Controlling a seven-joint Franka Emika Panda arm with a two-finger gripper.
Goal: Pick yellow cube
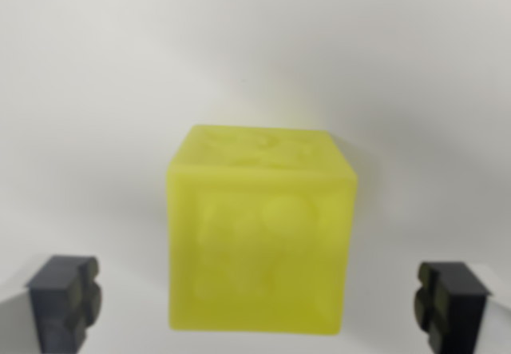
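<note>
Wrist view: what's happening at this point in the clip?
The arm's gripper is open, its two dark fingertips standing wide apart on either side of a yellow cube. The cube rests on a plain white surface, centred between the fingers. Neither finger touches it, so the grasp is not yet made.

yellow cube (262,230) blurred (embossing unreadable) — fingertips (65,298) cropped

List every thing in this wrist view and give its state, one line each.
yellow cube: resting upright on the white surface, not gripped, centred between the fingertips, image blurred.
gripper: open, one fingertip at each side of the cube, both apart from it.
white surface: bare apart from the cube.
</note>
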